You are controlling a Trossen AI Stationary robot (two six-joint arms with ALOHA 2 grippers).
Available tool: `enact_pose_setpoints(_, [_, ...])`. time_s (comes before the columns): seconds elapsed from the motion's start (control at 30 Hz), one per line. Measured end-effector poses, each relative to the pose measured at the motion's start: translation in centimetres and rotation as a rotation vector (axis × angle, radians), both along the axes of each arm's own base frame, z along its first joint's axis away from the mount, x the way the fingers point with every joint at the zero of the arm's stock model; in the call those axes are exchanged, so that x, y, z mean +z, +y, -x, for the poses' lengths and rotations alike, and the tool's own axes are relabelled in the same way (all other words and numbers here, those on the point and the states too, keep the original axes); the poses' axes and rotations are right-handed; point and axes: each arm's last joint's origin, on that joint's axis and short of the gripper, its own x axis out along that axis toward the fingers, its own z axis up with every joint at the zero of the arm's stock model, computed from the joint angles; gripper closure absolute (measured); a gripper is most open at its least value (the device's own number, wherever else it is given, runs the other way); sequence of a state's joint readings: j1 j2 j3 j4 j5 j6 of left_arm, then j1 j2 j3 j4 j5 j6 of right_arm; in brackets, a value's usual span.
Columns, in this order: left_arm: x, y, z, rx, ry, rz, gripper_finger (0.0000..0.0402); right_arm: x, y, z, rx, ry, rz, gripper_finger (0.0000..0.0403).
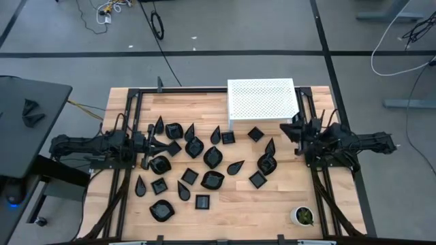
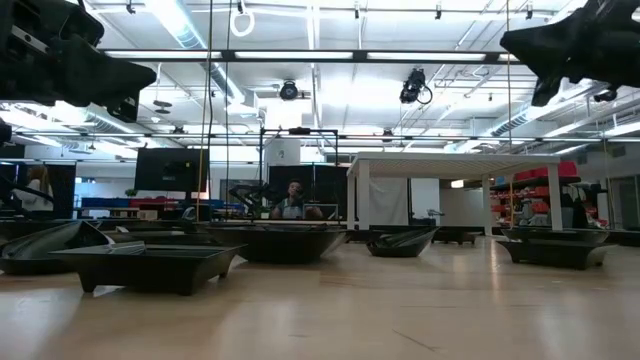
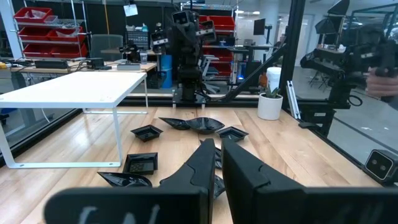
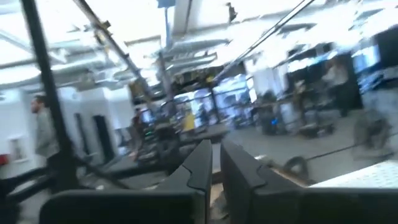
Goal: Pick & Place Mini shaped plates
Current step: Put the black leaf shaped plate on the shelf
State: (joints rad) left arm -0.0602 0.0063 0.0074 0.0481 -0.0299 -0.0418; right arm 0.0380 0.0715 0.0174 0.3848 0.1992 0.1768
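Claws: left (image 3: pixel 214 149), right (image 4: pixel 212 152) nearly closed, empty.

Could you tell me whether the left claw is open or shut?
Shut: the left claw shows its two fingers nearly touching, with nothing between them.

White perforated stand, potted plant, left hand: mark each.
White perforated stand (image 1: pixel 262 100), high view, middle of its top.
Potted plant (image 1: pixel 302 216), high view, the pot's rim.
Left hand (image 1: pixel 165 143), high view, between its fingertips.
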Motion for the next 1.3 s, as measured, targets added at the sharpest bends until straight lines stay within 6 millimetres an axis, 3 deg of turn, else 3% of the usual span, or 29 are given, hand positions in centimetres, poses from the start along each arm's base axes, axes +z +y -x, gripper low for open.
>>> enact_pose_setpoints(0.17, [0.0, 0.0, 0.0, 0.0, -0.001, 0.0, 0.0369, -1.0, 0.3, -1.6, 0.118, 0.143, -0.14, 0.0364])
enact_pose_setpoints(0.37, [0.0, 0.0, 0.0, 0.0, -0.001, 0.0, 0.0369, 1.0, 0.7, -5.2, 0.18, 0.417, -0.189, 0.0364])
enact_pose_setpoints(0.53, [0.0, 0.0, 0.0, 0.0, -0.001, 0.0, 0.0369, 3.4, 0.9, -10.4, 0.204, 0.741, -0.136, 0.0358])
enact_pose_setpoints(0.73, [0.0, 0.0, 0.0, 0.0, -0.001, 0.0, 0.0369, 4.1, 0.2, -18.0, 0.269, 1.048, -0.104, 0.0318])
enact_pose_setpoints(0.87, [0.1, 0.0, 0.0, 0.0, -0.007, 0.001, 0.0369, 3.1, -1.1, -22.6, 0.249, 1.189, -0.112, 0.0286])
enact_pose_setpoints(1.0, [0.1, 0.0, 0.0, -0.001, -0.01, 0.006, 0.0369, 1.3, -2.2, -26.0, 0.224, 1.272, -0.145, 0.0264])
enact_pose_setpoints(1.3, [0.1, 0.0, 0.0, -0.002, -0.008, 0.026, 0.0369, -2.7, -3.9, -29.8, 0.187, 1.348, -0.201, 0.0257])
